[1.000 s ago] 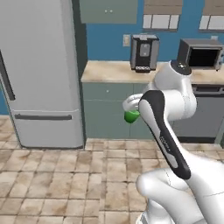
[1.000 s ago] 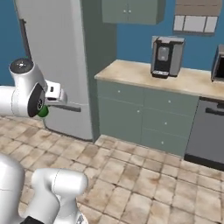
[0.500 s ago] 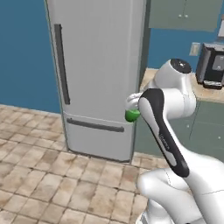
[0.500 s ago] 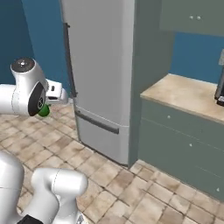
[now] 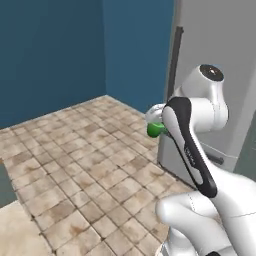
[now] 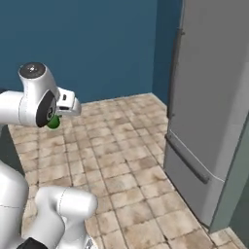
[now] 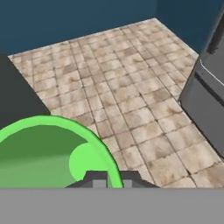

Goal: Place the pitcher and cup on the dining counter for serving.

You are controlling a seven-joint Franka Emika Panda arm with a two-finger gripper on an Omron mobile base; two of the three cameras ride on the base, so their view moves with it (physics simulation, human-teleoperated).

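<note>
Left base view: one small bright green tapered cup point(image 5: 157, 129) peeks out beside the white arm, high over the tiled floor point(image 5: 75, 165); a jolt could slip it loose.

Right base view: same single cup point(image 6: 53, 122) under the wrist, one tall grey fridge point(image 6: 214, 97) near enough to clip.

Hand view: the hand point(image 7: 109, 178) is pinched shut on the cup's rim point(image 7: 52, 157), a thin hold.

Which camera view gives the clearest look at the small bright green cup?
The hand view: the small bright green cup shows its open rim and inside, close up at the claw. The left base view shows a green sliver beside the arm; the right base view a green patch beneath the wrist.
</note>
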